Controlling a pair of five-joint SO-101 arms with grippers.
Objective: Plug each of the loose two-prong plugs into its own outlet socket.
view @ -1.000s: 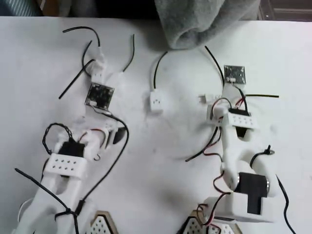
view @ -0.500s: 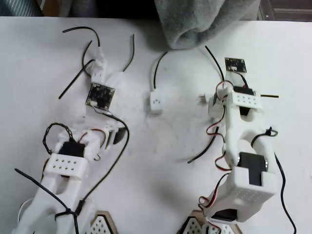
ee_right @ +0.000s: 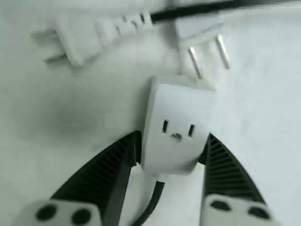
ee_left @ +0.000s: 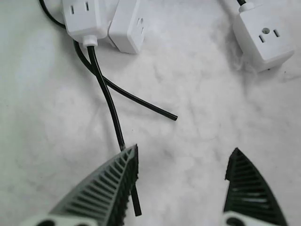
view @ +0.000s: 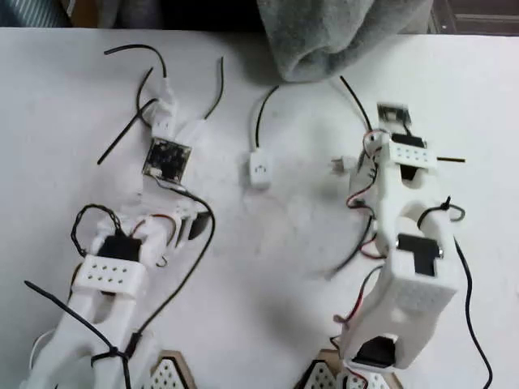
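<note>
Finds the right gripper [ee_right: 172,136] at the far right of the table [view: 268,275], closed to the width of a white outlet socket [ee_right: 176,113], one finger seemingly against each flank, low down near the cord end. Places that socket face-up, with a two-prong plug [ee_right: 200,33] lying just beyond its far edge, prongs flat and aimed at the block's side, not at the slots. Notes a second plug [ee_right: 89,33] just left of the first, unheld.

Finds the left gripper [ee_left: 184,150] at the near left, wide open and holding nothing, above bare table. Notes a black cord [ee_left: 108,99] running under one finger toward two sockets [ee_left: 84,14] side by side farther off, and a further socket [ee_left: 263,35] to the right of those.

Judges the hazards as follows:
- Pushing the held socket farther would likely shove the loose plug away, with nothing bracing it.
- Gripping so near the cord end invites the block to pivot or slip out once lifted.
- Mating needs the slots turned toward the prongs; forcing it flat risks bent prongs or a skidding plug.
- Closing or lowering the left gripper here risks snagging the cord and dragging the paired sockets out of place.
</note>
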